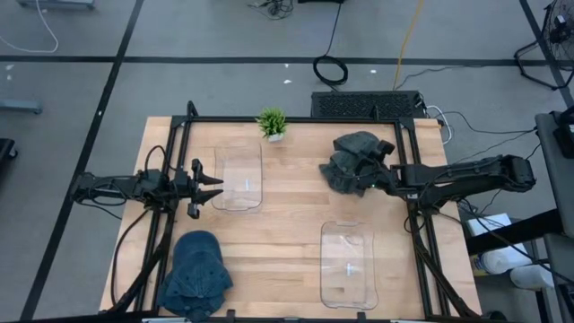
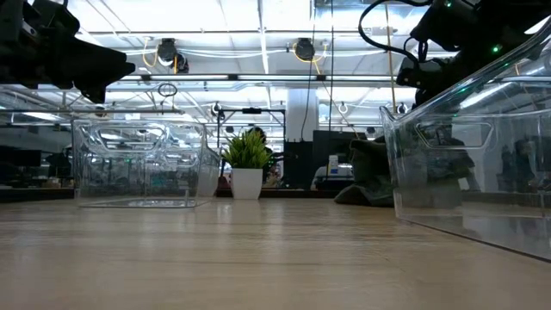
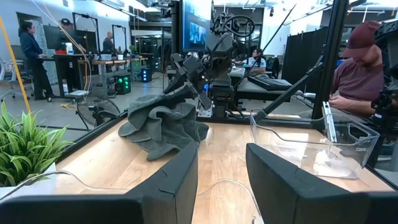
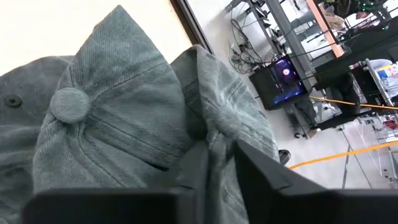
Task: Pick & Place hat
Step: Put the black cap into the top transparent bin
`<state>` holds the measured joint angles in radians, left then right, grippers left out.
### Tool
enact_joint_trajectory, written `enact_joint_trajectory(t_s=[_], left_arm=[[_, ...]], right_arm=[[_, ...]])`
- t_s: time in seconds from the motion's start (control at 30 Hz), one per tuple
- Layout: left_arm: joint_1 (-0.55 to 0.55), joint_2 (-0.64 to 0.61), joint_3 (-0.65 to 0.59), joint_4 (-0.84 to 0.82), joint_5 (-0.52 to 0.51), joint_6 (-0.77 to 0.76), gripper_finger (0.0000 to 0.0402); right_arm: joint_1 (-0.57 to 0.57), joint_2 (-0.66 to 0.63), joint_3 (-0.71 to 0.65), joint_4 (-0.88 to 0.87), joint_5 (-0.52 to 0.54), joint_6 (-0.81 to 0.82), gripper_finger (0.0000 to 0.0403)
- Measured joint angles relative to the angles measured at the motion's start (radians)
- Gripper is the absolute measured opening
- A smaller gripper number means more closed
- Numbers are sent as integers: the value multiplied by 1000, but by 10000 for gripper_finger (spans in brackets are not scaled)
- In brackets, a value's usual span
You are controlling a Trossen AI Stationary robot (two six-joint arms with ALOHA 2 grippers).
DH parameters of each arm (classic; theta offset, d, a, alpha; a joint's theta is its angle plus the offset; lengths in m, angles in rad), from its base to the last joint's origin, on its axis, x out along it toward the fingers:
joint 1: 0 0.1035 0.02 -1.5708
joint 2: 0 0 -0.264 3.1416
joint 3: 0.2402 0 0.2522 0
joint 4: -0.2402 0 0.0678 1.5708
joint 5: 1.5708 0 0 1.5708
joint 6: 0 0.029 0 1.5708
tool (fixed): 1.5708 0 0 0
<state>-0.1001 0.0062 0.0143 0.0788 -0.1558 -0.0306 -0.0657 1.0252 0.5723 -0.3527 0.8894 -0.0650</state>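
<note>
A crumpled grey hat lies on the table's far right part; it also shows in the left wrist view and behind the near container in the low view. My right gripper is at the hat's right side, shut on it. A blue hat rests flat at the table's near left corner. My left gripper hovers open at the left edge of the far clear container, touching nothing. My right gripper pinches a raised fold of the grey hat's cloth between its two fingers, beside the crown with its top button. It comes from the table's right, slanting down. The rest of the hat lies bunched on the table.
Two clear plastic containers stand on the table, one far left of centre and one near right. A small potted plant sits at the far edge. A black frame borders the table. People show in the room beyond.
</note>
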Motion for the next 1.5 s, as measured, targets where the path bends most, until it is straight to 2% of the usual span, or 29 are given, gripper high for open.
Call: enact_joint_trajectory(t_s=[0.07,0.13,0.3,0.5,0.67,0.9,0.97,1.13,1.3,1.5], left_arm=[[0,0,0,0,0,0,145],[0,0,0,0,0,0,145],[0,0,0,0,0,0,145],[0,0,0,0,0,0,145],[0,0,0,0,0,0,145],[0,0,0,31,0,6,145],[0,0,0,28,0,10,145],[0,0,0,36,-1,7,145],[0,0,0,116,0,20,145],[0,0,0,288,-7,23,145]], right_arm=[[0,0,0,0,0,-1,23],[0,0,0,1,1,-5,7],[0,-7,9,2,85,-12,2],[28,-80,42,23,186,-14,1],[53,-154,44,222,244,-159,1],[79,-185,44,608,259,-501,0],[92,-185,44,678,237,-544,0],[127,-174,44,801,62,-536,0],[143,-118,44,899,-81,-523,0],[155,-13,44,999,-122,-518,0]])
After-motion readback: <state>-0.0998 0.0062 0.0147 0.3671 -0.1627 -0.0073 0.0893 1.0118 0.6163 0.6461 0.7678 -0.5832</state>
